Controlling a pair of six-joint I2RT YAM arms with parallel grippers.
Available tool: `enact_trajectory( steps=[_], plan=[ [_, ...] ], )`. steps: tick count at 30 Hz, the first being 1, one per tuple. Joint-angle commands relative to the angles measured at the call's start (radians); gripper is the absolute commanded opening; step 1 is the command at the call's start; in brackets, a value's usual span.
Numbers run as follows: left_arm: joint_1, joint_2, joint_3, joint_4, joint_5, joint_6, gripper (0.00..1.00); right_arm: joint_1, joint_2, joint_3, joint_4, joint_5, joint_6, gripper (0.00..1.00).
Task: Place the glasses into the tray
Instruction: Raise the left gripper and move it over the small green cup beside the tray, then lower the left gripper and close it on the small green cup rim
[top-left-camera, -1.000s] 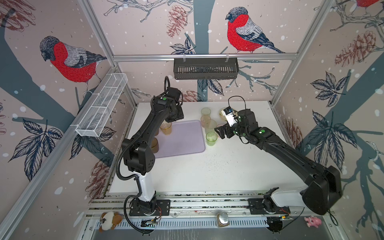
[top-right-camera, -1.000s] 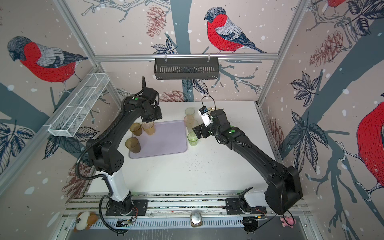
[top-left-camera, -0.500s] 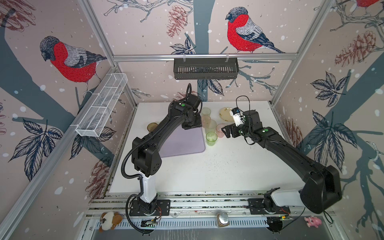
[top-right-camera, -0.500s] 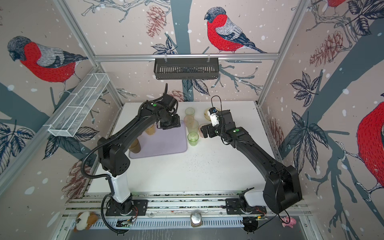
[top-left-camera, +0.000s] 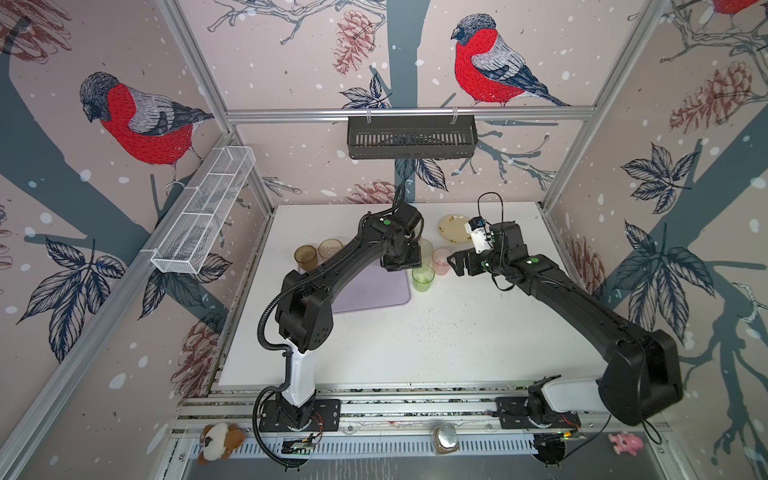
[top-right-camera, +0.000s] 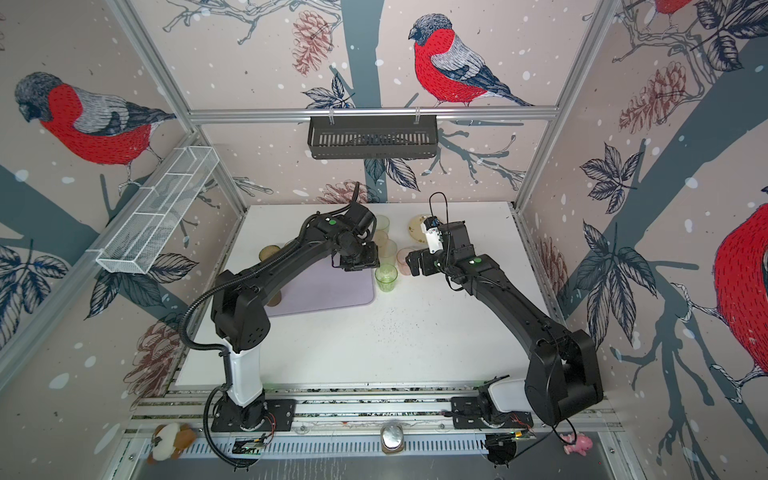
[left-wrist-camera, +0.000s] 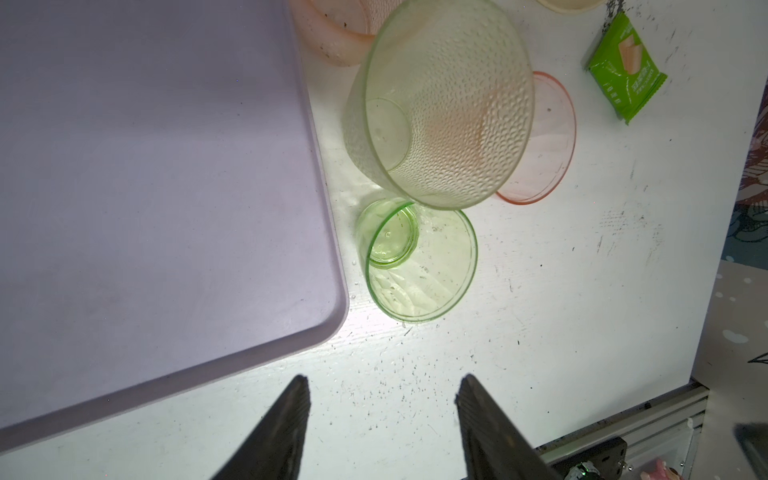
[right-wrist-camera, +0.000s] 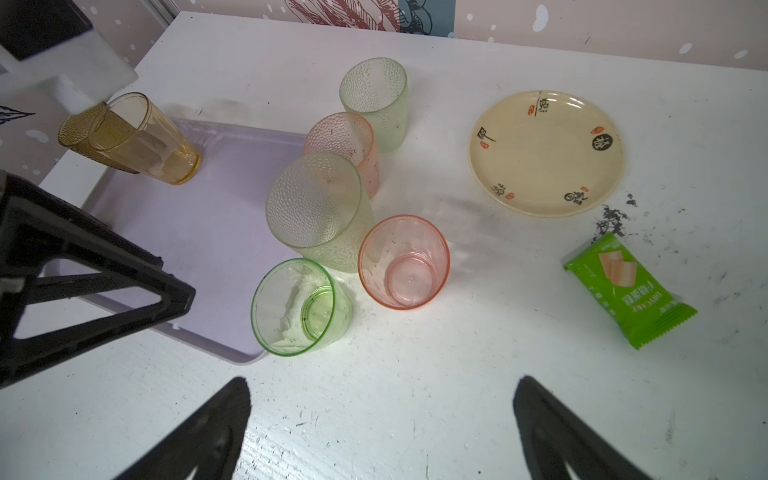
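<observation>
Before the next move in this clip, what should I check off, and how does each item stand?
1. The left tool is empty, jaws apart: ok.
2. The right tool is empty, jaws wide apart: ok.
3. The bright green smooth plastic tumbler stands upright on the white table beside the tray corner: ok.
4. The pale lilac rectangular plastic tray is bare at that corner: ok.
5. Room around the green tumbler: the pale dimpled greenish tumbler and the pink smooth tumbler stand close; whether they touch: cannot tell.
6. All tumblers in the tray: not ok, these three stand outside.
</observation>
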Motion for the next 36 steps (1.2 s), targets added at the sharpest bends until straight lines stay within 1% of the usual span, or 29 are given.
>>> enact_trajectory(
  steps=[1, 7, 13, 18, 27, 36],
  plan=[
    [-0.009, 0.014, -0.024, 0.030, 0.004, -0.017, 0.58, -0.002, 0.004, -0.001, 0.001, -0.011, 0.012, 1.00],
    [-0.026, 0.047, -0.046, 0.066, -0.038, -0.031, 0.55, -0.004, 0.004, -0.001, 0.001, -0.011, 0.012, 0.99],
    [-0.029, 0.062, -0.081, 0.119, -0.043, -0.051, 0.51, -0.002, 0.010, 0.005, 0.001, -0.012, 0.012, 1.00],
    [-0.030, 0.082, -0.075, 0.138, -0.054, -0.060, 0.46, -0.003, 0.011, 0.008, -0.003, -0.011, 0.009, 1.00],
    [-0.034, 0.104, -0.067, 0.142, -0.068, -0.073, 0.37, -0.005, 0.016, 0.015, -0.005, -0.010, 0.007, 1.00],
    [-0.035, 0.113, -0.072, 0.145, -0.072, -0.073, 0.32, -0.005, 0.018, 0.022, -0.006, -0.012, 0.009, 1.00]
  ],
)
